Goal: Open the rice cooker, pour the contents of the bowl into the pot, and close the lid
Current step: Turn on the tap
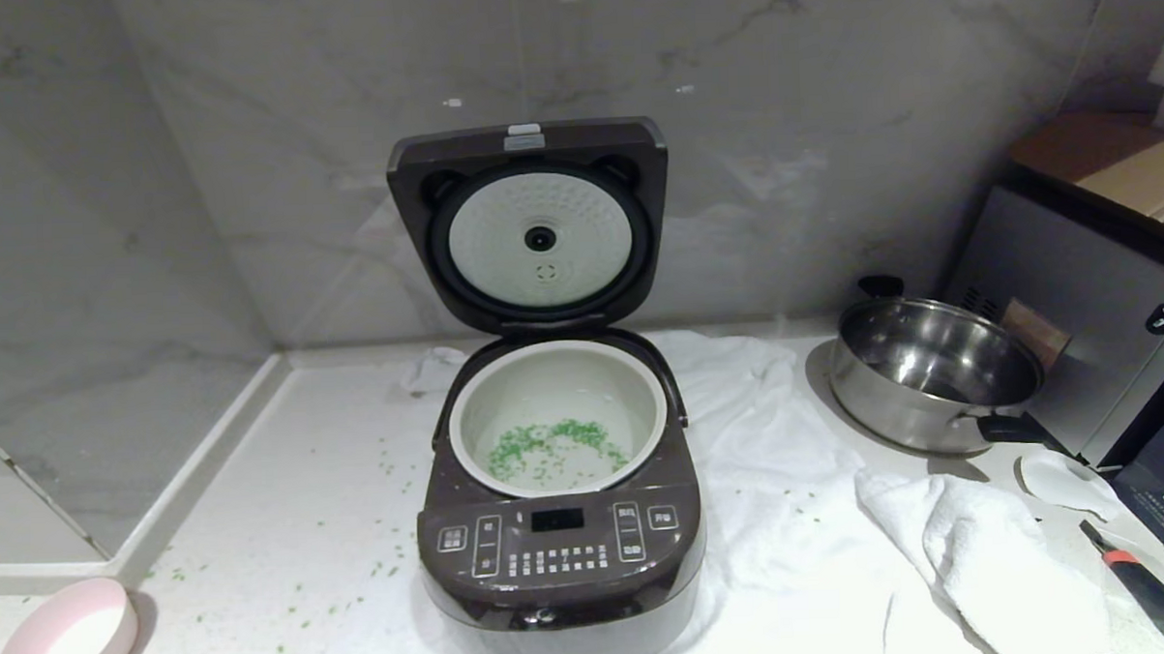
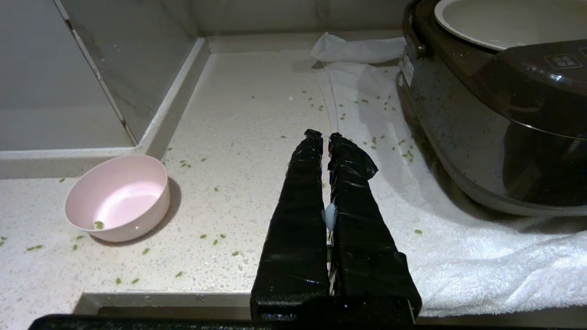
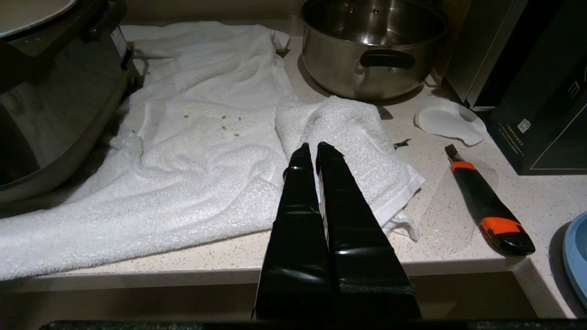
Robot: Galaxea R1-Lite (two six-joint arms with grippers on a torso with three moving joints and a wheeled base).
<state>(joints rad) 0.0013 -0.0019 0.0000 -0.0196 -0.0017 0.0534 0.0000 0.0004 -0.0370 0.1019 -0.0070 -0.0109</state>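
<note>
The left pincer (image 2: 321, 135) hung closed on a small whitish bit above the bench's front edge, its 2 black-taped fingers pressed together. The pink bowl (image 2: 117, 198) stood well apart from it, toward the bench's front left corner, upright and nearly empty, with 1 green bit inside. The rice cooker (image 1: 561, 550) sat on a white towel (image 1: 771, 475) at the middle of the bench (image 1: 289, 531), near that pincer's other side without touching it. The right pincer (image 3: 314, 149) was closed and held nothing, poised over the front edge above a folded white cloth (image 3: 348, 137), the cooker off to its side.

The cooker's lid (image 1: 530, 222) stood upright, its pale round inner plate facing forward. The whitish pot (image 1: 555, 367) held the chopped green contents (image 1: 552, 449) spread in shallow water. Stray green bits lay across the bench and towel. A steel pan (image 1: 932, 373) sat toward the back right, a black-and-orange utility knife (image 3: 488, 215) near the front right.
</note>
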